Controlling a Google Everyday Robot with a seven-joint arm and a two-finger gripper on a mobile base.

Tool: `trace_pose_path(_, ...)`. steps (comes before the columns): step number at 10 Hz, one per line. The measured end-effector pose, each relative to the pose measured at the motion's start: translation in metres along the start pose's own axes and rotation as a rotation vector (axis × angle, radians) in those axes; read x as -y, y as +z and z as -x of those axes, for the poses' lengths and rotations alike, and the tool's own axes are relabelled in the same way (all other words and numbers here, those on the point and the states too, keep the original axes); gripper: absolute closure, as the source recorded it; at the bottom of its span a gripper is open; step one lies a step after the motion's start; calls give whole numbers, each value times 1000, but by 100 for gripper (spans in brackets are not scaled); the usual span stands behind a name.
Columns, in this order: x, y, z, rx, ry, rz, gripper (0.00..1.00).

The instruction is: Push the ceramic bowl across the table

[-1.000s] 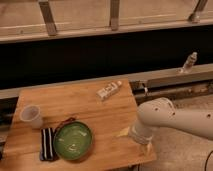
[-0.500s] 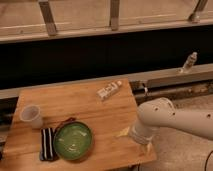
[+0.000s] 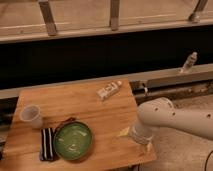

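Observation:
The ceramic bowl (image 3: pixel 73 140), wide, shallow and glossy green with a dark rim, sits at the front left of the light-brown wooden table (image 3: pixel 80 105). My white arm (image 3: pixel 170 120) reaches in from the right over the table's front right corner. The gripper (image 3: pixel 131 134) is at the arm's lower end, low over the tabletop, about a bowl's width to the right of the bowl and not touching it. It is mostly hidden behind the arm's last link.
A translucent whitish cup (image 3: pixel 31 116) stands left of and behind the bowl. A black-and-white striped object (image 3: pixel 47 143) lies against the bowl's left side. A small white package (image 3: pixel 108 91) lies at the table's back right. A bottle (image 3: pixel 188 62) stands on the ledge beyond.

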Motion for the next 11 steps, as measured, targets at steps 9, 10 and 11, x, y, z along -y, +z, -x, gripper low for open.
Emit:
trace_pose_path(9, -6, 0, -3, 21, -23, -5, 20)
trace_pose_path(10, -8, 2, -4, 11, -30, -20, 20)
trace_pose_path(11, -16, 5, -4, 5, -44, -34, 20)
